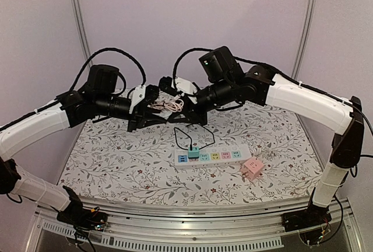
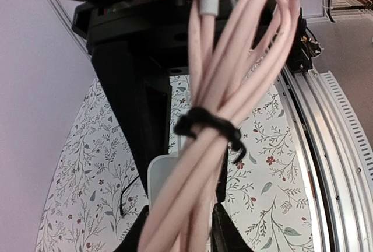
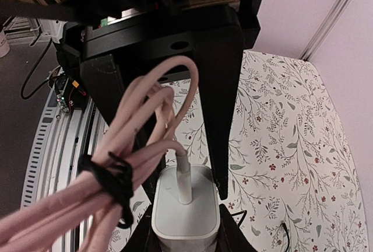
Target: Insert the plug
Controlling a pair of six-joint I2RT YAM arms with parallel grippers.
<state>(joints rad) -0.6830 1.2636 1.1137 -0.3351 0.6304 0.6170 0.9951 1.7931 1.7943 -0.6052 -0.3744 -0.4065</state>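
Both arms meet in the air above the back of the table. My right gripper (image 1: pixel 187 101) is shut on a white charger plug (image 3: pixel 185 217), held between its dark fingers (image 3: pixel 185 234). A pink cable (image 3: pixel 140 147) runs out of the plug's top in a coiled bundle bound by a black tie (image 3: pixel 111 176). My left gripper (image 1: pixel 150 105) is shut on that white plug too. The white power strip (image 1: pixel 213 156) lies on the table below, with several coloured sockets.
A teal plug (image 1: pixel 193 151) with a thin black cable sits in the strip's left end. A pink cube adapter (image 1: pixel 252 168) lies just right of the strip. The floral tablecloth (image 1: pixel 116 158) covers the table. A metal rail (image 1: pixel 175 228) runs along the near edge.
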